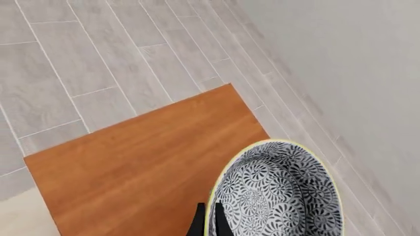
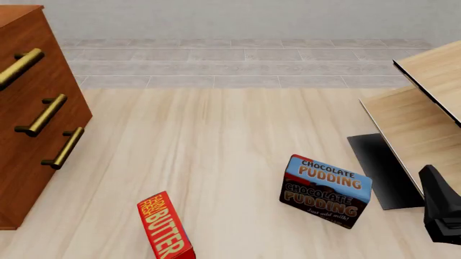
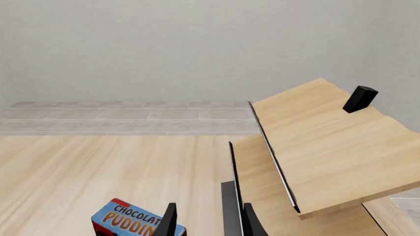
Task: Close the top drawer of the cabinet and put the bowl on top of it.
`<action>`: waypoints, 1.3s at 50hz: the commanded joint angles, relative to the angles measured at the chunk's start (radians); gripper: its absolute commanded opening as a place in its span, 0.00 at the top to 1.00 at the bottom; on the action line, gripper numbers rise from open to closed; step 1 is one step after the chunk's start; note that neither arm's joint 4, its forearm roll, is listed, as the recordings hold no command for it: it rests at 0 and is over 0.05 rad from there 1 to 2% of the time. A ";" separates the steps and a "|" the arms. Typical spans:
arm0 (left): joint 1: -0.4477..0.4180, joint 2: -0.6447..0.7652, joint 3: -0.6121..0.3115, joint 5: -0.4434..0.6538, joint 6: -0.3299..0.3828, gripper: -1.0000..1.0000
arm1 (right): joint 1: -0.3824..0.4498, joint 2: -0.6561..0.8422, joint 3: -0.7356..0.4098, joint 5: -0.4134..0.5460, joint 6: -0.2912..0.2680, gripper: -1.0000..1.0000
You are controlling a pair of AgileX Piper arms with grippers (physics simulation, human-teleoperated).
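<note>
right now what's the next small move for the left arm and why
Probably lower the bowl straight down onto the cabinet top, then open. The left gripper pinches the bowl's rim, and the wrist view shows it over the top's near corner, so nudging it inward first may be safer.

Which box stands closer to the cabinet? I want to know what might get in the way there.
The red butter box. It stands nearer the cabinet than the blue chocolate pudding box, which sits towards the pale wood furniture.

A rendered home-like room: grey tiled floor, plain wall, wooden cabinet, groceries such as pudding box and butter.
</note>
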State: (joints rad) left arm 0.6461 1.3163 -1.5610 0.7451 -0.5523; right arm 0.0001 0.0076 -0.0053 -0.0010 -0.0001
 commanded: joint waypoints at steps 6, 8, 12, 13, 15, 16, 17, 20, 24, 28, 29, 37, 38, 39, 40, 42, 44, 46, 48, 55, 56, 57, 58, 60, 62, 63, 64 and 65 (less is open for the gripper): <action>0.029 0.035 0.043 -0.061 0.023 1.00 | 0.000 -0.001 0.001 0.000 0.000 0.00; 0.034 0.049 0.031 -0.055 0.028 1.00 | 0.000 -0.001 0.001 0.000 0.000 0.00; 0.041 0.065 0.050 -0.076 0.052 1.00 | 0.000 -0.001 0.001 0.000 0.000 0.00; 0.042 0.066 0.054 -0.080 0.052 1.00 | 0.000 -0.001 0.001 0.000 0.000 0.00; 0.041 0.063 0.088 -0.109 0.054 1.00 | 0.000 -0.001 0.001 0.000 0.000 0.00; 0.041 0.064 0.091 -0.112 0.057 1.00 | 0.000 -0.001 0.001 0.000 0.000 0.00; 0.042 0.071 0.072 -0.099 0.058 1.00 | 0.000 -0.001 0.001 0.000 0.000 0.00; 0.041 0.074 0.067 -0.091 0.061 1.00 | 0.000 -0.001 0.001 0.000 0.000 0.00; 0.045 0.081 0.076 -0.102 0.069 1.00 | 0.000 -0.001 0.001 0.000 0.000 0.00; 0.045 0.088 0.078 -0.105 0.070 1.00 | 0.000 -0.001 0.001 0.000 0.000 0.00; 0.047 0.091 0.082 -0.111 0.069 1.00 | 0.000 -0.001 0.001 0.000 0.000 0.00; 0.045 0.094 0.090 -0.114 0.075 1.00 | 0.000 -0.001 0.001 0.000 0.000 0.00; 0.044 0.094 0.090 -0.110 0.077 1.00 | 0.000 -0.001 0.001 0.000 0.000 0.00; 0.043 0.094 0.087 -0.109 0.075 1.00 | 0.000 -0.001 0.001 0.000 0.000 0.00; 0.043 0.093 0.084 -0.107 0.075 1.00 | 0.000 -0.001 0.001 0.000 0.000 0.00; 0.043 0.095 0.074 -0.101 0.068 1.00 | 0.000 -0.001 0.001 0.000 0.000 0.00; 0.040 0.092 0.069 -0.097 0.070 0.00 | 0.000 -0.001 0.001 0.000 0.000 0.00; 0.039 0.086 0.059 -0.088 0.064 0.00 | 0.000 -0.001 0.001 0.000 0.000 0.00; 0.037 0.083 0.055 -0.088 0.060 0.00 | 0.000 -0.001 0.001 0.000 0.000 0.00; -0.001 0.033 0.014 -0.052 0.005 0.00 | 0.000 -0.001 0.001 0.000 0.000 0.00; -0.001 0.033 0.014 -0.052 0.005 0.00 | 0.000 -0.001 0.001 0.000 0.000 0.00; -0.003 0.023 0.003 -0.049 -0.005 0.00 | 0.000 -0.001 0.001 0.000 0.000 0.00; -0.008 0.015 -0.002 -0.046 -0.011 0.00 | 0.000 -0.001 0.001 0.000 0.000 0.00; -0.021 0.000 -0.013 -0.036 -0.016 0.00 | 0.000 -0.001 0.001 0.000 0.000 0.00; -0.028 -0.033 0.061 -0.088 -0.024 0.00 | 0.000 -0.001 0.001 0.000 0.000 0.00; -0.030 -0.025 0.004 -0.059 -0.028 0.00 | 0.000 -0.001 0.001 0.000 0.000 0.00; -0.029 -0.042 0.029 -0.086 -0.034 0.00 | 0.000 -0.001 0.001 0.000 0.000 0.00; -0.028 -0.034 -0.020 -0.061 -0.041 0.00 | 0.000 -0.001 0.001 0.000 0.000 0.00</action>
State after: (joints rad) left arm 0.6423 1.3298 -1.5344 0.6766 -0.5503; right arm 0.0001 0.0077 -0.0053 -0.0010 -0.0002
